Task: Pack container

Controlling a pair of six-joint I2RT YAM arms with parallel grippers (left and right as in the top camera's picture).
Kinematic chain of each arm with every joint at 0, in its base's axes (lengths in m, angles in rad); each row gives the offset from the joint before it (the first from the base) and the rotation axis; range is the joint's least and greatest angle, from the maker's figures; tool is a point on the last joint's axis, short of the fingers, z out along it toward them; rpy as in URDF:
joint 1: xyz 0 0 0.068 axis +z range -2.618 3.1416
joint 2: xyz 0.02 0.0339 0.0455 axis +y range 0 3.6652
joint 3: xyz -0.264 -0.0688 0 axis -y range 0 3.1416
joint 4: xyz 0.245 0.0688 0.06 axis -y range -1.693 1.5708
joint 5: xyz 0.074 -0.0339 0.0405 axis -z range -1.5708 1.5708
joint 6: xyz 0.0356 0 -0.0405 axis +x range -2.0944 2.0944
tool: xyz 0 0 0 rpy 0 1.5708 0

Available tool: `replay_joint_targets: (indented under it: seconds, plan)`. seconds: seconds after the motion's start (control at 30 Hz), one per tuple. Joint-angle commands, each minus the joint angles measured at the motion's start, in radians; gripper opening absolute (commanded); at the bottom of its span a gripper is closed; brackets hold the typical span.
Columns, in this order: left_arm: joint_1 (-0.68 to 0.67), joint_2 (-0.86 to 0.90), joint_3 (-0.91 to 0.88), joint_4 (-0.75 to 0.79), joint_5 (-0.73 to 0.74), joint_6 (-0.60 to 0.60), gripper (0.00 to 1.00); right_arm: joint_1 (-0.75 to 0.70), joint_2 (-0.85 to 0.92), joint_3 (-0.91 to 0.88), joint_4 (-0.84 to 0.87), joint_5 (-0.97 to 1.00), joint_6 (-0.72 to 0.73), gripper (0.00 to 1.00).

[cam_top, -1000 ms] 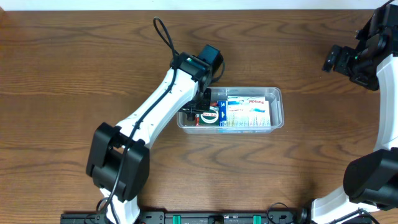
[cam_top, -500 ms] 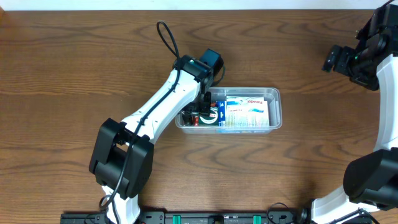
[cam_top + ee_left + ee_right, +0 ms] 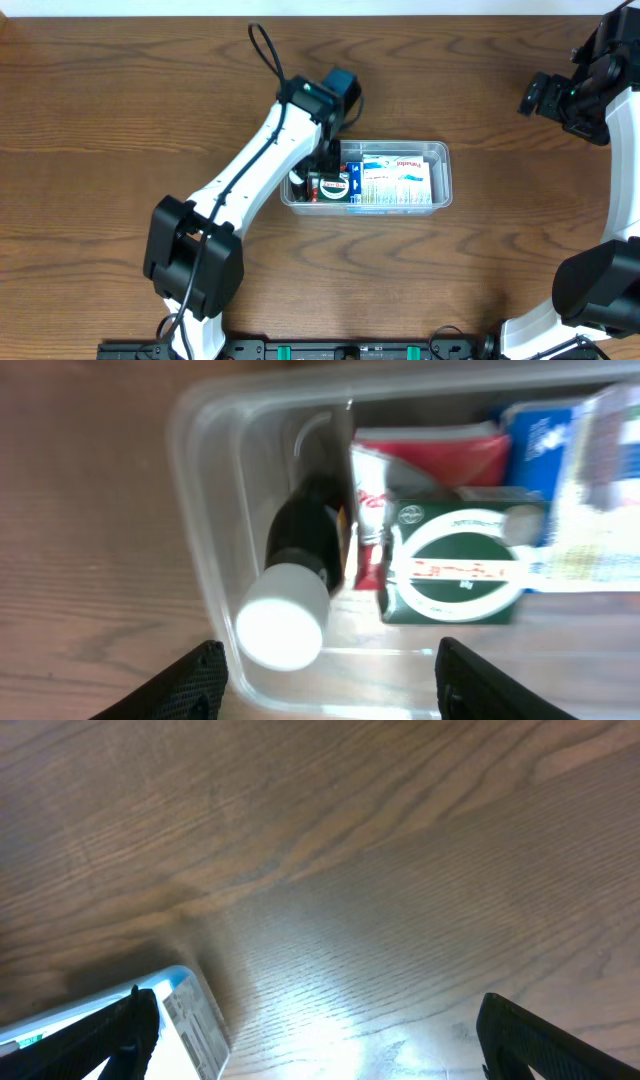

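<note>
Container (image 3: 446, 172) first: where is it? — Ana

Just right of centre in the overhead frame, on the wooden table (image 3: 120, 90). It is already well stocked: a white and blue box (image 3: 400, 180) fills its right part, a green box (image 3: 455, 565) and a red packet (image 3: 430, 455) sit toward the left, and a dark bottle (image 3: 300, 545) with a white cap is at the left end wall. — Ben

And the arms? — Ana

The left gripper (image 3: 335, 680) hangs over the tub's left end, jaws spread wide with the bottle cap and green box between them, pinching nothing. The right gripper (image 3: 545, 95) is at the upper right of the overhead frame, well apart, jaws also spread and empty. — Ben

What could go wrong? — Ana

My worry is the left fingers. They sit close to the tub's wall, so a sideways pull could hook the rim and drag the light tub. The bottle looks tilted against the wall; a brush from a finger might tip it onto the boxes. — Ben
</note>
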Motion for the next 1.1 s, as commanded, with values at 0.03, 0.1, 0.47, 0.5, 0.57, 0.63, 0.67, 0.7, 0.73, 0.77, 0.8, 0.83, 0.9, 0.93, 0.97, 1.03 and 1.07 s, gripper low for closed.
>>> replay_joint_targets:
  seconds: [0.03, 0.1, 0.47, 0.5, 0.57, 0.63, 0.67, 0.7, 0.73, 0.77, 0.8, 0.83, 0.9, 0.93, 0.97, 1.03, 1.07]
  plan:
    - [0.001, -0.037, 0.162, -0.091, -0.019, 0.003, 0.68, -0.005, -0.011, 0.013, -0.001, 0.003, 0.004, 0.99]
    - [0.005, -0.058, 0.229, -0.153, -0.020, 0.021, 0.69, -0.005, -0.011, 0.013, -0.001, 0.003, 0.004, 0.99]
    - [0.129, -0.403, 0.374, -0.404, 0.004, 0.043, 0.96, -0.005, -0.011, 0.013, -0.001, 0.003, 0.004, 0.99]
    - [0.135, -0.447, 0.374, -0.404, 0.003, 0.044, 0.98, -0.005, -0.011, 0.013, -0.001, 0.003, 0.004, 0.99]
    - [0.141, -0.536, 0.374, -0.404, 0.003, 0.044, 0.98, -0.005, -0.011, 0.013, -0.001, 0.003, 0.004, 0.99]
    - [0.141, -0.615, 0.374, -0.404, 0.003, 0.046, 0.98, -0.005, -0.011, 0.013, -0.001, 0.003, 0.004, 0.99]
    - [0.141, -0.655, 0.374, -0.404, 0.005, 0.056, 0.98, -0.005, -0.011, 0.013, -0.001, 0.003, 0.004, 0.99]
    - [0.141, -0.692, 0.374, -0.404, 0.005, 0.056, 0.98, -0.005, -0.011, 0.013, -0.001, 0.003, 0.004, 0.99]
    - [0.141, -0.737, 0.372, -0.404, 0.010, 0.056, 0.98, -0.005, -0.011, 0.013, -0.001, 0.003, 0.004, 0.99]
    - [0.141, -0.777, 0.368, -0.404, 0.021, 0.056, 0.98, -0.005, -0.011, 0.013, -0.001, 0.003, 0.004, 0.99]
    - [0.141, -0.816, 0.366, -0.404, 0.027, 0.056, 0.98, -0.005, -0.011, 0.013, -0.001, 0.003, 0.004, 0.99]
    - [0.141, -0.859, 0.364, -0.404, 0.027, 0.056, 0.98, -0.005, -0.011, 0.013, -0.001, 0.003, 0.004, 0.99]
    - [0.141, -0.938, 0.349, -0.404, 0.051, 0.056, 0.98, -0.005, -0.011, 0.013, -0.001, 0.003, 0.004, 0.99]
    - [0.141, -0.979, 0.335, -0.404, 0.068, 0.056, 0.98, -0.005, -0.011, 0.013, -0.001, 0.003, 0.004, 0.99]
    - [0.141, -1.028, 0.314, -0.404, 0.084, 0.056, 0.98, -0.005, -0.011, 0.013, -0.001, 0.003, 0.004, 0.99]
    - [0.141, -1.107, 0.270, -0.403, 0.083, 0.056, 0.98, -0.005, -0.011, 0.013, -0.001, 0.003, 0.004, 0.99]
    - [0.141, -1.152, 0.237, -0.403, 0.061, 0.056, 0.98, -0.005, -0.011, 0.013, -0.001, 0.003, 0.004, 0.99]
